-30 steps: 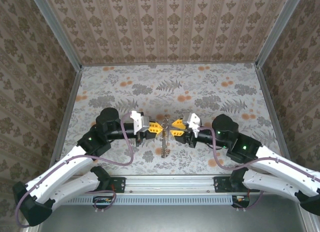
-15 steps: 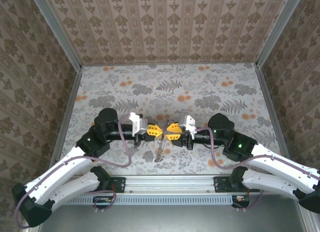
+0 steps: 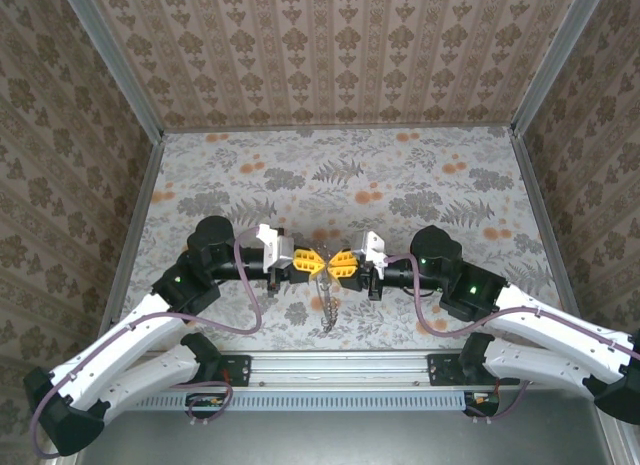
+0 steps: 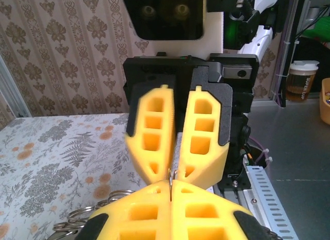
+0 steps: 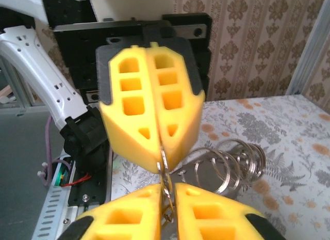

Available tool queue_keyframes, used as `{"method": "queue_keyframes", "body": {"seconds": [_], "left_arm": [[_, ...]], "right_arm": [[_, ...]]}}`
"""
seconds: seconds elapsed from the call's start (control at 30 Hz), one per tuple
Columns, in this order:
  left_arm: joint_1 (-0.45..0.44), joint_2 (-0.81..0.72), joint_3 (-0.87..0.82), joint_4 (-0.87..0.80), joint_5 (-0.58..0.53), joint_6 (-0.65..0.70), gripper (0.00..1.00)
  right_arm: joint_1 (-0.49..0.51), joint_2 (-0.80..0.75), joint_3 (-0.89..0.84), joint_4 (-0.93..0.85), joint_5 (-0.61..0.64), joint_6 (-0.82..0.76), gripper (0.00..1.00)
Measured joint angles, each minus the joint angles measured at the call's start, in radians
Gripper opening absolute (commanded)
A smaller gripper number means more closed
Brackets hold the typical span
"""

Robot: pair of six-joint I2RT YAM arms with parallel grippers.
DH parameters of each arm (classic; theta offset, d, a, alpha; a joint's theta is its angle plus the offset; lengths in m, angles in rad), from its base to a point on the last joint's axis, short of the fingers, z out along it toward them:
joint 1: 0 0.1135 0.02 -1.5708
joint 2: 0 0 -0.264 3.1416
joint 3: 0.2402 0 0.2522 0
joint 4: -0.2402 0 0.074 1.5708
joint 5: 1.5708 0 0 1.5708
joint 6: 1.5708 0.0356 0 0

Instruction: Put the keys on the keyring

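L hand (image 3: 314, 262) is clenching thin silvery keyring (image 5: 164, 175) & R hand is closing on it, tips meeting. Below it, linked rings (image 3: 328, 303) are dangling.

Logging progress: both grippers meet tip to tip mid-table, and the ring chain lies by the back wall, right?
Not by the back wall. The ring chain hangs where the left gripper and right gripper meet tip to tip mid-table, as the top external view shows.
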Motion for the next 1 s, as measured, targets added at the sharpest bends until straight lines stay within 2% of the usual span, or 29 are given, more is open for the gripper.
{"method": "queue_keyframes", "body": {"seconds": [0.17,0.3,0.33,0.47,0.53,0.77,1.0], "left_arm": [[0.000,0.009,0.005,-0.003,0.000,0.001,0.00],[-0.008,0.038,0.040,-0.067,-0.032,0.018,0.00],[-0.013,0.041,0.052,-0.092,-0.047,0.027,0.03],[-0.049,0.047,0.124,-0.231,-0.145,0.078,0.28],[-0.059,0.048,0.174,-0.306,-0.197,0.114,0.34],[-0.134,0.118,0.390,-0.568,-0.362,0.229,0.35],[-0.159,0.203,0.435,-0.681,-0.411,0.302,0.32]], "right_arm": [[0.002,-0.008,0.000,-0.006,0.001,-0.004,0.03],[0.001,-0.010,0.005,-0.043,0.014,-0.005,0.00],[0.001,-0.011,0.010,-0.058,0.018,-0.005,0.00],[0.002,-0.010,0.056,-0.151,0.043,-0.013,0.00],[0.002,-0.006,0.088,-0.202,0.062,-0.016,0.00],[0.002,0.040,0.185,-0.368,0.108,-0.032,0.00],[0.006,0.096,0.243,-0.478,0.122,-0.047,0.00]]}}
